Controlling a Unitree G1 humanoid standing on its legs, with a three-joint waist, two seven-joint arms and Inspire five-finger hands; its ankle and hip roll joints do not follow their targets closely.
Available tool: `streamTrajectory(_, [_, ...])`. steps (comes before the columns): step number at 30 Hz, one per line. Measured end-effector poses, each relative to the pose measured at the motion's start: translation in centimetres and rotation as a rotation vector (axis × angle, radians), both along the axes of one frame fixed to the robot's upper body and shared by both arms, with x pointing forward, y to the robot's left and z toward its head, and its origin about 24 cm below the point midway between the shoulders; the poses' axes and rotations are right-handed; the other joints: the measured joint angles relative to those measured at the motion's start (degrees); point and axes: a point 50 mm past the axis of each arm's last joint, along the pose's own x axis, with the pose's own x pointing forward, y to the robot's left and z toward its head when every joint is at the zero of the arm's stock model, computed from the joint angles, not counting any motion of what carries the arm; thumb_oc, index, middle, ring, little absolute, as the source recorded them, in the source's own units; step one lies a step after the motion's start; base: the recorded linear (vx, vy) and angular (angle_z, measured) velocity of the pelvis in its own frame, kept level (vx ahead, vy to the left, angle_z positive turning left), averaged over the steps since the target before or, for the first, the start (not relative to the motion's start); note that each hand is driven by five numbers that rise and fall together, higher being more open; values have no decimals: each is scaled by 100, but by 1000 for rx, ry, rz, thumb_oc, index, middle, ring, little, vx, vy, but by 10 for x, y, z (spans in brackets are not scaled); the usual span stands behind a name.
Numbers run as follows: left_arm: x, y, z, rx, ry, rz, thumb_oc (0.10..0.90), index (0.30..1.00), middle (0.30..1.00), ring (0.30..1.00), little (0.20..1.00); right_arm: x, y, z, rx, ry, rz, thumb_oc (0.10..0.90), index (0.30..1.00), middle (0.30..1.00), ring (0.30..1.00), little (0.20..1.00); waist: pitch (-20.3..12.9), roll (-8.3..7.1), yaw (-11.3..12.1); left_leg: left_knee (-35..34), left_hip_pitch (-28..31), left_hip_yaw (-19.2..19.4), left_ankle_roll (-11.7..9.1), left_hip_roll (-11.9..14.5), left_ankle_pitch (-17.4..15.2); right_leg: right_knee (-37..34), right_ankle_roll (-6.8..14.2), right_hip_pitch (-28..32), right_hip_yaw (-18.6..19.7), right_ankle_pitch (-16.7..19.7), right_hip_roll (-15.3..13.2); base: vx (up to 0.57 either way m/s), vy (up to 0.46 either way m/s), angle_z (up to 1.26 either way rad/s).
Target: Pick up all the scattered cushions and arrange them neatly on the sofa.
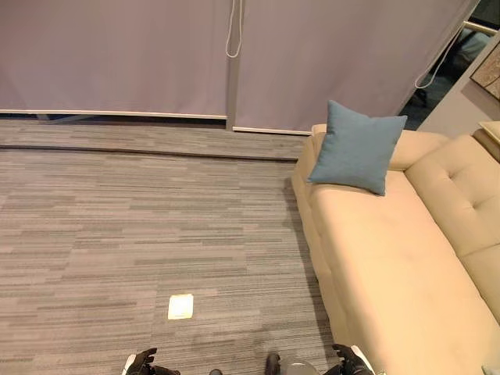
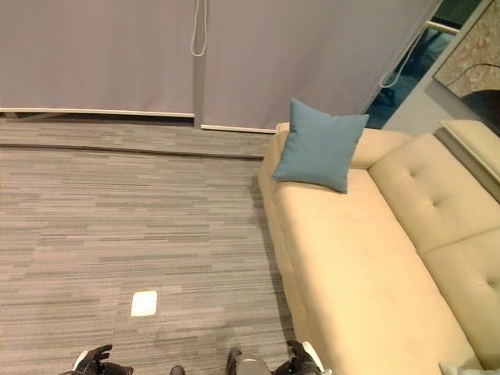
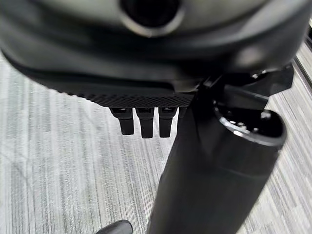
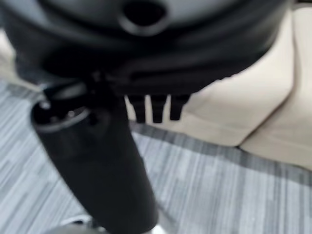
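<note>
Both hands are mostly cut off at the bottom of the head views: the left hand [image 1: 141, 363] shows just its dark top and white thumb cover above the carpet [image 1: 117, 234], and the right hand [image 1: 351, 361] likewise, close beside the sofa's front edge. In the wrist views each hand hangs with its fingers [image 3: 141, 122] straight and relaxed, holding nothing, pointing down toward the floor.

One blue cushion [image 1: 358, 147] stands tilted at the far end of the cream sofa [image 1: 391, 266], leaning against the armrest near the seat's front edge. The sofa's near end runs out of sight, and a pale scrap at its lower right corner is too cut off to identify.

A small pale square patch [image 1: 180, 306] lies on the carpet ahead of the left hand. Grey blinds [image 1: 117, 55] close off the far edge, leaving broad open carpet left of the sofa.
</note>
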Motion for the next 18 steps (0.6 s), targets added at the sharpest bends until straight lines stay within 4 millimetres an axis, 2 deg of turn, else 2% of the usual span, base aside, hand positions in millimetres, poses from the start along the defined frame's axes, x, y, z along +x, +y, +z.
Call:
streamTrajectory(1, [-2, -1, -1, -3, 9, 8, 800, 900, 900, 900, 900, 0, 0, 0, 1, 1, 1, 800, 900, 900, 900, 900, 6, -10, -62, -1, 88, 45, -68, -18, -83, -475, 59, 0, -318, 128, 2, 261, -5, -24])
streamTrajectory(2, [-3, -1, -1, -6, 12, 10, 800, 900, 900, 900, 900, 0, 0, 0, -1, 2, 1, 800, 900, 900, 900, 900, 13, -22, -99, 0, 190, 73, -30, -43, -137, -733, 75, 12, -432, 242, 3, 173, 0, -16])
streamTrajectory(5, [-1, -5, -2, -17, 1, 8, 800, 900, 900, 900, 900, -8, -1, -2, -1, 25, -1, 800, 900, 900, 900, 900, 23, -44, -112, 0, 599, 33, -140, -49, -387, -725, -90, 116, -461, 394, 3, 259, -28, 12])
streamTrajectory(6, [4, -8, -2, -24, -17, 2, 800, 900, 900, 900, 900, -8, -2, -2, -5, 22, -2, 800, 900, 900, 900, 900, 43, 3, -113, 0, 734, -58, -246, 59, -511, -631, -269, 182, -360, 632, 109, 313, -35, 36])
streamTrajectory(7, [6, -12, -2, -33, -20, -12, 800, 900, 900, 900, 900, -7, -4, -1, -8, 19, -2, 800, 900, 900, 900, 900, 81, 152, -114, 77, 814, -170, -338, 246, -647, -527, -361, 262, -197, 689, 297, 425, -74, 35])
streamTrajectory(8, [6, -15, -3, -39, -16, -23, 800, 900, 900, 900, 900, -8, -5, -1, -12, 21, -3, 800, 900, 900, 900, 900, 42, 270, -138, 169, 843, -221, -409, 369, -721, -464, -438, 296, -169, 650, 443, 295, -60, 26])
streamTrajectory(9, [6, -17, -4, -43, -15, -28, 800, 900, 900, 900, 900, -10, -6, -2, -11, 27, -7, 800, 900, 900, 900, 900, 18, 326, -113, 338, 853, -231, -497, 488, -722, -456, -637, 370, -195, 518, 563, 289, -91, 4])
streamTrajectory(10, [1, -19, -5, -49, -2, -24, 800, 900, 900, 900, 900, -11, -6, -2, -9, 35, -9, 800, 900, 900, 900, 900, -2, 302, -102, 826, 835, -243, -612, 625, -666, -666, -745, 715, -201, 464, 672, 194, -119, -8])
streamTrajectory(11, [-1, -20, -6, -53, 4, -23, 800, 900, 900, 900, 900, -11, -6, -2, -10, 34, -12, 800, 900, 900, 900, 900, -14, 285, -103, 1025, 779, -244, -661, 670, -648, -767, -788, 865, -197, 472, 704, 201, -118, -10])
streamTrajectory(12, [-5, -25, -8, -67, 11, -20, 800, 900, 900, 900, 900, -12, -12, -1, -22, 29, -14, 800, 900, 900, 900, 900, -95, 274, -110, 1531, 731, -326, -845, 745, -521, -977, -919, 1162, -179, 390, 829, 231, -130, 5])
streamTrajectory(14, [-1, -27, -8, -78, -1, -25, 800, 900, 900, 900, 900, -10, -15, 0, -32, 23, -21, 800, 900, 900, 900, 900, -161, 116, -75, 3303, -124, -492, -1221, 878, -514, -1344, -1051, 1455, -97, 437, 881, 177, -58, -9])
streamTrajectory(15, [4, -29, -7, -82, -21, -31, 800, 900, 900, 900, 900, -6, -18, 2, -38, 12, -21, 800, 900, 900, 900, 900, -147, 2, -20, 4011, -579, -753, -1315, 816, -481, -1464, -1198, 1550, 78, 463, 930, 143, -4, -46])
streamTrajectory(16, [5, -29, -7, -86, -23, -35, 800, 900, 900, 900, 900, -1, -19, 3, -43, 7, -21, 800, 900, 900, 900, 900, -116, -75, 38, 4462, -921, -811, -1249, 781, -510, -1601, -1202, 1669, 236, 465, 987, 181, 13, -81])
streamTrajectory(17, [7, -22, -4, -76, -34, -18, 800, 900, 900, 900, 900, 5, -16, 4, -39, -2, -16, 800, 900, 900, 900, 900, -114, -241, 108, 4121, -1153, -791, -1096, 703, -614, -1777, -1211, 1820, 441, 467, 1000, 187, 30, -70])
streamTrajectory(18, [9, -21, -3, -72, -43, -11, 800, 900, 900, 900, 900, 5, -17, 4, -41, -4, -15, 800, 900, 900, 900, 900, -95, -316, 106, 3616, -1272, -790, -1024, 676, -631, -1896, -1199, 1909, 472, 474, 997, 131, 27, -59])
